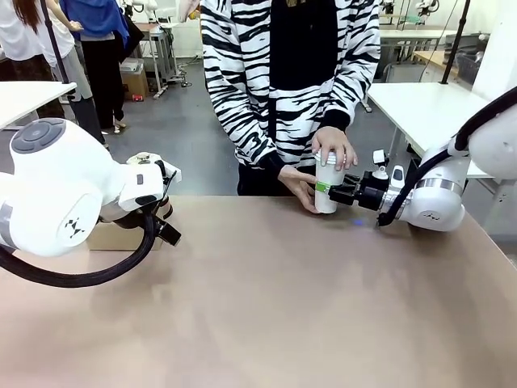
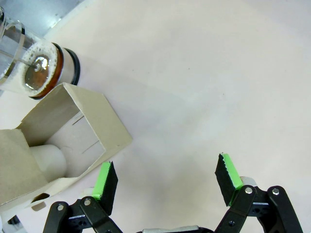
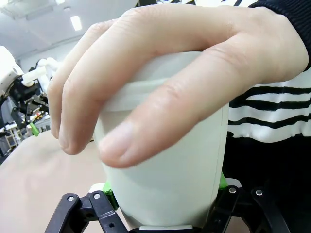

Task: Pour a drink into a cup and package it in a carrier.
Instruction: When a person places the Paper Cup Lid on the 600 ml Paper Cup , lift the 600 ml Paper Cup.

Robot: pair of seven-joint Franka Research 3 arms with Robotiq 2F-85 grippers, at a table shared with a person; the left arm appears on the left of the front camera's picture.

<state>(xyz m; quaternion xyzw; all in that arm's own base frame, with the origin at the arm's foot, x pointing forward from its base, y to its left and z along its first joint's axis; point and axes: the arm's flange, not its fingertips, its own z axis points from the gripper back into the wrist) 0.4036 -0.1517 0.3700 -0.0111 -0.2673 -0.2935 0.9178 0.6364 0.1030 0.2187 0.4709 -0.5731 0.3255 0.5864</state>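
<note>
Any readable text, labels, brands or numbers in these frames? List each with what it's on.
No readable text in any view.
No print on the cup: plain white.
No print on the carrier: bare cardboard.
Small dark logo mark on the left arm: a symbol, no letters legible.

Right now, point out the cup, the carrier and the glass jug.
cup [image 1: 327, 172]: front view, white side wall.
carrier [image 2: 103, 116]: left wrist view, outer cardboard wall.
glass jug [image 2: 41, 71]: left wrist view, round end.

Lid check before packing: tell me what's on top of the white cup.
A person's hand covers the lid on the cup; only its rim shows, the rest hidden.
</note>
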